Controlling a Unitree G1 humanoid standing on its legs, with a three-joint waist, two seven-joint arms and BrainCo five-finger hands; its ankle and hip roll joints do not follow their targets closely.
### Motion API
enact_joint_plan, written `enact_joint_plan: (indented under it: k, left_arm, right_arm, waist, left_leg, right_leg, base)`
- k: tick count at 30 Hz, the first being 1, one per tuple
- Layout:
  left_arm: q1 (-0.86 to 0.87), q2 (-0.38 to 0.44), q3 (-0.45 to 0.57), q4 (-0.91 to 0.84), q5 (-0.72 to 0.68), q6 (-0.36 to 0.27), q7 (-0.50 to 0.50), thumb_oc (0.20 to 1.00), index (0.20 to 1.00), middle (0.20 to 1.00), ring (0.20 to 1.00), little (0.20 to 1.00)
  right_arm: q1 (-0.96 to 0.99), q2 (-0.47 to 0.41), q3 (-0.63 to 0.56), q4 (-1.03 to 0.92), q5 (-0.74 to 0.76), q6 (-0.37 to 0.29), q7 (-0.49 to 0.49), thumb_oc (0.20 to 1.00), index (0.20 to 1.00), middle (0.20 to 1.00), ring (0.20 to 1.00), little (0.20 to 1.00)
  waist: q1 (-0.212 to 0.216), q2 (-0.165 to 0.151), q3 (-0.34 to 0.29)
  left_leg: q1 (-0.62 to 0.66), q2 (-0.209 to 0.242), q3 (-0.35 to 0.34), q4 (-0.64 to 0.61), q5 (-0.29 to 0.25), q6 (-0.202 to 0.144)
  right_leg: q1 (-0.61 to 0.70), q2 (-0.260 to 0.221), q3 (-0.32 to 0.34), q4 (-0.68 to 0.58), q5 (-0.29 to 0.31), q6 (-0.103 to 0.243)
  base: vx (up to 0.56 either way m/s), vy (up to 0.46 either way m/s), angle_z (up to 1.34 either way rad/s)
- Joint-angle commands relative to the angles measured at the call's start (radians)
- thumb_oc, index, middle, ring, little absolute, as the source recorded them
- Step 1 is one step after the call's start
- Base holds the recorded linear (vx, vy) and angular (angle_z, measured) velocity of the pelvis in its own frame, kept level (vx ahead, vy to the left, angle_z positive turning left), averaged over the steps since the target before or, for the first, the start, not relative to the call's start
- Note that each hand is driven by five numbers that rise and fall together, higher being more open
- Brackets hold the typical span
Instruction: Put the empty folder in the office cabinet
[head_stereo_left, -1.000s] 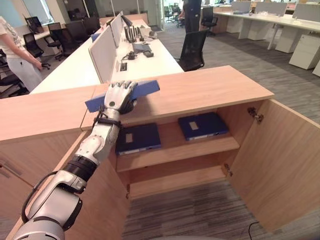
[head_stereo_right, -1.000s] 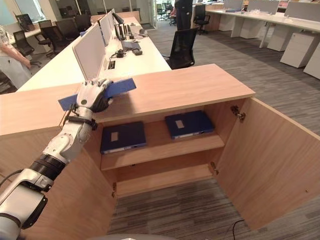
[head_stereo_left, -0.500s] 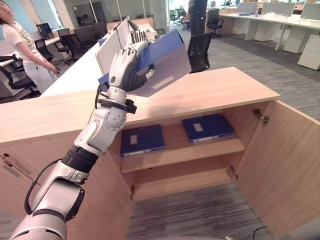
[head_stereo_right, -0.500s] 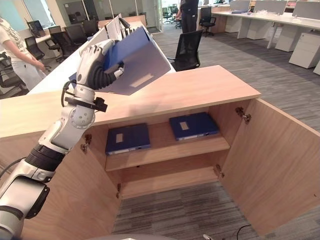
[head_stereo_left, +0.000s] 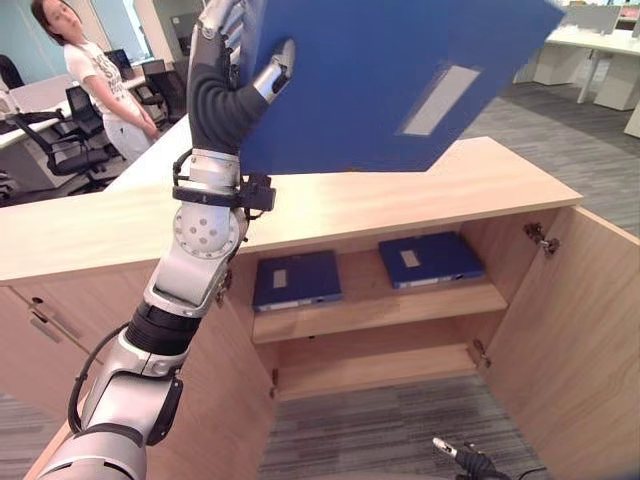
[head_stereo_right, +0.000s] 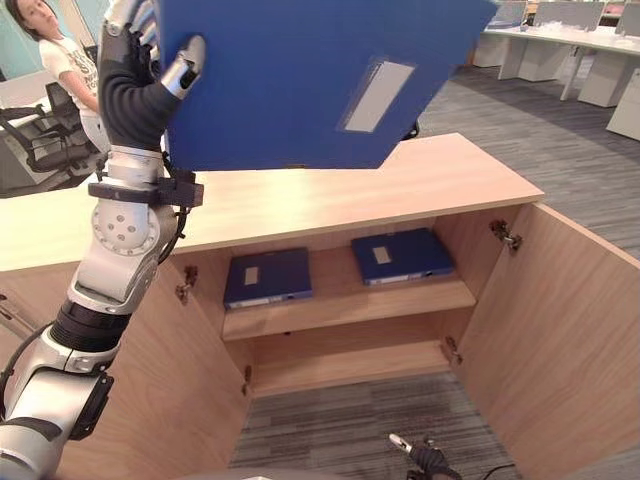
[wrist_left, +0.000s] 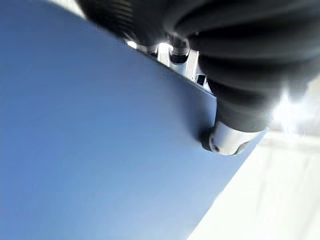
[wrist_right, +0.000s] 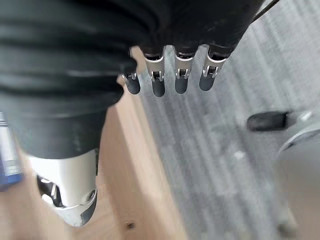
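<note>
Left eye view puts the left robot hand at the upper left of the frame, thumb across the near face and fingers behind, pinching the left edge of a large flat blue folder with a pale label. That folder hangs in the air above the long light-wood cabinet top, filling the upper middle of the frame. It looks stiff, thin and light, though its smooth cover could slip; held at one edge it may swing, so a hold nearer its middle seems safer.

Right robot hand hangs low over grey carpet with its fingers relaxed and straight, as far as the close wrist view lets me judge.

Below, the open wooden cabinet shelf holds two dark blue folders lying flat, a bare strip between them. The open cabinet door stands at lower right, narrowing the approach from that side.
</note>
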Motion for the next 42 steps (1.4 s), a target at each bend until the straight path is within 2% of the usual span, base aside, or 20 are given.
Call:
enact_joint_plan:
  k: [1, 2, 3, 4, 5, 7, 8, 14, 16, 25, 29, 38, 42]
  left_arm:
    - [-0.045, -0.002, 0.098, 0.005, -0.142, -0.081, 0.014, 0.2, 0.2, 0.2, 0.2, 0.2]
    - [-0.025, -0.016, 0.105, -0.01, -0.161, -0.087, 0.016, 0.2, 0.2, 0.2, 0.2, 0.2]
    - [-0.021, -0.016, 0.107, -0.012, -0.162, -0.086, 0.016, 0.2, 0.2, 0.2, 0.2, 0.2]
    - [0.009, -0.048, 0.108, -0.032, -0.201, -0.089, 0.003, 0.2, 0.2, 0.2, 0.2, 0.2]
    - [0.013, -0.048, 0.11, -0.033, -0.201, -0.088, 0.002, 0.2, 0.2, 0.2, 0.2, 0.2]
    - [0.038, -0.086, 0.099, -0.041, -0.259, -0.103, -0.005, 0.2, 0.2, 0.2, 0.2, 0.2]
    - [0.04, -0.087, 0.1, -0.042, -0.26, -0.102, -0.006, 0.2, 0.2, 0.2, 0.2, 0.2]
    - [0.142, -0.143, 0.082, -0.065, -0.306, -0.106, -0.013, 0.2, 0.2, 0.2, 0.2, 0.2]
    - [0.168, -0.156, 0.079, -0.067, -0.317, -0.108, -0.011, 0.2, 0.2, 0.2, 0.2, 0.2]
    - [0.253, -0.2, 0.06, -0.038, -0.342, -0.117, 0.001, 0.2, 0.2, 0.2, 0.2, 0.2]
    - [0.299, -0.209, 0.053, -0.011, -0.35, -0.117, -0.009, 0.2, 0.2, 0.2, 0.2, 0.2]
    - [0.343, -0.226, 0.038, 0.033, -0.367, -0.113, -0.025, 0.2, 0.2, 0.2, 0.2, 0.2]
    - [0.372, -0.249, 0.016, 0.116, -0.383, -0.099, -0.038, 0.2, 0.2, 0.2, 0.2, 0.2]
  right_arm:
    - [-0.09, 0.091, 0.042, -0.114, 0.178, -0.07, 0.063, 1.0, 1.0, 1.0, 1.0, 1.0]
    - [-0.08, 0.099, 0.071, -0.201, 0.227, -0.075, 0.085, 1.0, 1.0, 1.0, 1.0, 1.0]
    - [-0.074, 0.097, 0.075, -0.208, 0.229, -0.073, 0.083, 1.0, 1.0, 1.0, 1.0, 1.0]
    - [-0.04, 0.11, 0.142, -0.44, 0.395, -0.081, 0.143, 1.0, 1.0, 1.0, 1.0, 1.0]
    - [-0.035, 0.107, 0.145, -0.446, 0.397, -0.079, 0.141, 1.0, 1.0, 1.0, 1.0, 1.0]
    - [-0.023, 0.094, 0.211, -0.664, 0.502, -0.087, 0.182, 1.0, 1.0, 1.0, 1.0, 1.0]
    - [-0.019, 0.091, 0.213, -0.669, 0.503, -0.086, 0.18, 1.0, 1.0, 1.0, 1.0, 1.0]
    - [-0.067, 0.057, 0.281, -1.009, 0.606, -0.138, 0.19, 1.0, 1.0, 1.0, 1.0, 1.0]
    - [-0.084, 0.058, 0.296, -1.064, 0.617, -0.153, 0.185, 1.0, 1.0, 1.0, 1.0, 1.0]
    - [-0.163, 0.077, 0.337, -1.186, 0.647, -0.216, 0.139, 1.0, 1.0, 1.0, 1.0, 1.0]
    - [-0.217, 0.086, 0.315, -1.207, 0.637, -0.256, 0.111, 1.0, 1.0, 1.0, 1.0, 1.0]
    - [-0.261, 0.103, 0.302, -1.228, 0.63, -0.289, 0.082, 1.0, 1.0, 1.0, 1.0, 1.0]
    - [-0.305, 0.123, 0.299, -1.24, 0.625, -0.311, 0.055, 1.0, 1.0, 1.0, 1.0, 1.0]
  waist:
    - [0.027, -0.042, -0.009]
    - [0.028, -0.044, -0.008]
    - [0.026, -0.043, -0.01]
    - [0.026, -0.049, -0.007]
    - [0.025, -0.048, -0.01]
    - [0.027, -0.054, -0.007]
    - [0.026, -0.053, -0.009]
    - [0.025, -0.062, -0.006]
    - [0.025, -0.065, -0.005]
    - [0.027, -0.072, -0.006]
    - [0.03, -0.076, -0.005]
    - [0.035, -0.08, -0.005]
    - [0.037, -0.086, -0.004]
  left_leg:
    - [-0.007, 0.052, -0.077, 0.012, -0.043, -0.06]
    - [-0.008, 0.052, -0.075, 0.012, -0.042, -0.061]
    - [-0.008, 0.052, -0.075, 0.012, -0.043, -0.061]
    - [-0.013, 0.054, -0.072, 0.012, -0.039, -0.063]
    - [-0.013, 0.054, -0.071, 0.012, -0.039, -0.063]
    - [-0.015, 0.055, -0.069, 0.012, -0.037, -0.065]
    - [-0.015, 0.055, -0.068, 0.012, -0.037, -0.065]
    - [-0.02, 0.057, -0.062, 0.012, -0.036, -0.062]
    - [-0.021, 0.058, -0.061, 0.013, -0.036, -0.061]
    - [-0.023, 0.061, -0.059, 0.012, -0.038, -0.059]
    - [-0.024, 0.063, -0.059, 0.012, -0.038, -0.057]
    - [-0.024, 0.064, -0.06, 0.014, -0.039, -0.055]
    - [-0.024, 0.064, -0.059, 0.014, -0.042, -0.052]
  right_leg:
    - [-0.061, -0.058, 0.043, 0.047, -0.033, 0.081]
    - [-0.063, -0.058, 0.044, 0.046, -0.031, 0.081]
    - [-0.063, -0.058, 0.045, 0.046, -0.031, 0.081]
    - [-0.071, -0.06, 0.048, 0.043, -0.027, 0.08]
    - [-0.071, -0.06, 0.049, 0.043, -0.027, 0.08]
    - [-0.077, -0.06, 0.05, 0.042, -0.024, 0.078]
    - [-0.077, -0.06, 0.05, 0.042, -0.024, 0.079]
    - [-0.091, -0.061, 0.061, 0.048, -0.019, 0.076]
    - [-0.094, -0.062, 0.063, 0.049, -0.018, 0.075]
    - [-0.101, -0.062, 0.07, 0.051, -0.017, 0.073]
    - [-0.102, -0.063, 0.074, 0.054, -0.019, 0.072]
    - [-0.103, -0.064, 0.076, 0.058, -0.021, 0.07]
    - [-0.104, -0.065, 0.078, 0.058, -0.022, 0.069]
  base:
    - [-0.03, 0.011, 0.0]
    - [0.0, 0.0, 0.0]
    - [0.0, 0.0, 0.0]
    - [0.0, 0.0, 0.0]
    - [0.0, 0.0, 0.0]
    - [0.0, 0.0, 0.0]
    - [0.0, 0.0, 0.0]
    - [0.0, 0.001, -0.01]
    - [0.0, 0.005, -0.05]
    - [0.0, 0.0, 0.0]
    - [0.0, 0.0, 0.0]
    - [0.0, 0.0, 0.0]
    - [0.0, 0.0, 0.0]
